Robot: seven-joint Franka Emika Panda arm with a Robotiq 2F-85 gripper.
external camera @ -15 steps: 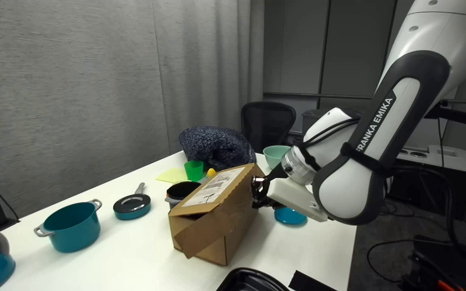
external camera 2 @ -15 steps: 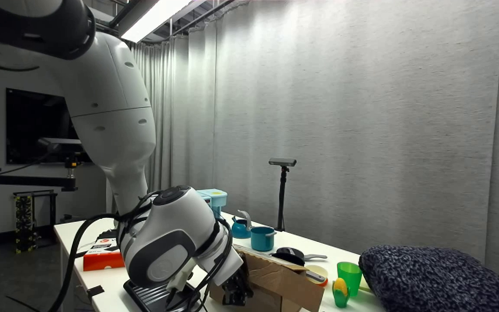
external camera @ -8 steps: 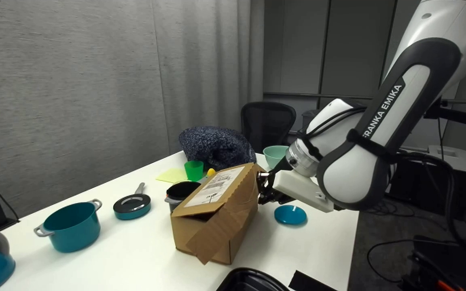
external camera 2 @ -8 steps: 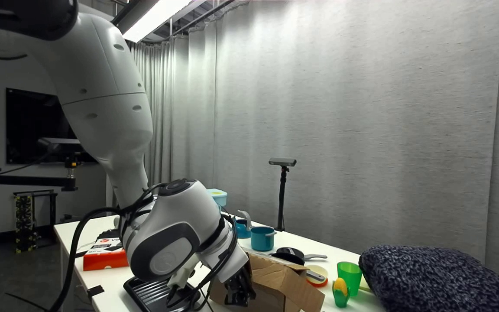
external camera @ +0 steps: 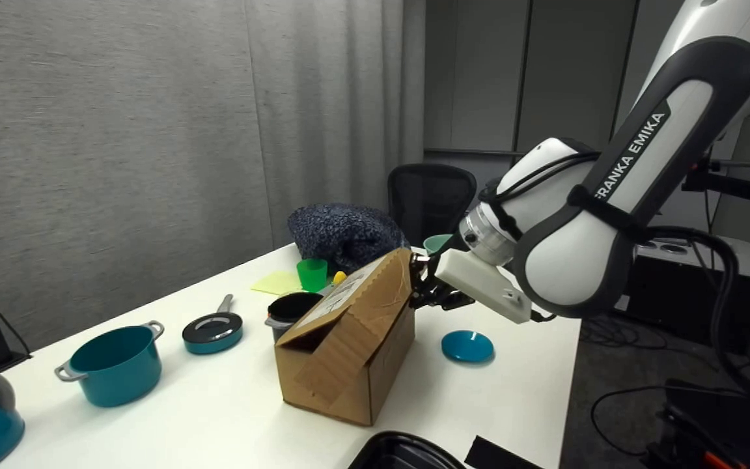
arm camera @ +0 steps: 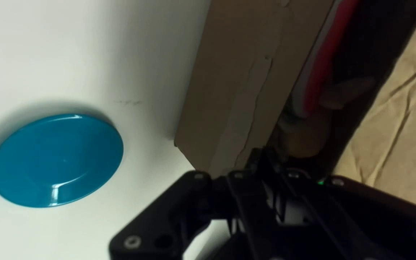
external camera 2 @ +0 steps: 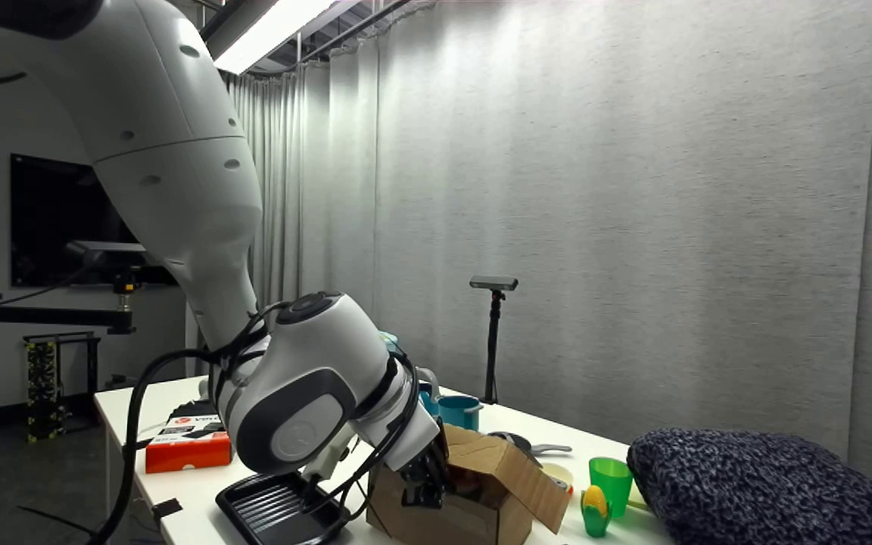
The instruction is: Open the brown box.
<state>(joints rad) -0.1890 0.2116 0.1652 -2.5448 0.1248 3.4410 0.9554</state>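
Observation:
The brown box (external camera: 385, 371) stands on the white table, and it also shows in an exterior view (external camera 2: 451, 522). Its lid (external camera: 375, 293), with a white label, is tilted up along the side facing my gripper. A side flap (external camera: 333, 361) slants down at its end. My gripper (external camera: 418, 280) is at the raised lid edge, its tips hidden behind cardboard there. In the wrist view, the gripper (arm camera: 264, 151) is shut, with its fingertips in the dark gap between box wall (arm camera: 240, 83) and lid (arm camera: 395, 122). Inside the box show a red and white item (arm camera: 318, 76) and a rounded brownish thing (arm camera: 305, 139).
A blue disc (external camera: 467, 346) lies beside the box. A dark pot (external camera: 291, 306) stands close behind it. A black tray (external camera: 407, 453) is near the front edge. A teal pot (external camera: 121, 368), a pan (external camera: 212, 332), a green cup (external camera: 312, 275) and a dark cushion (external camera: 349, 238) stand farther off.
My gripper has moved up along the box side. The lid's near edge has risen and the lid tilts more, with a wider gap under it. The box has shifted slightly.

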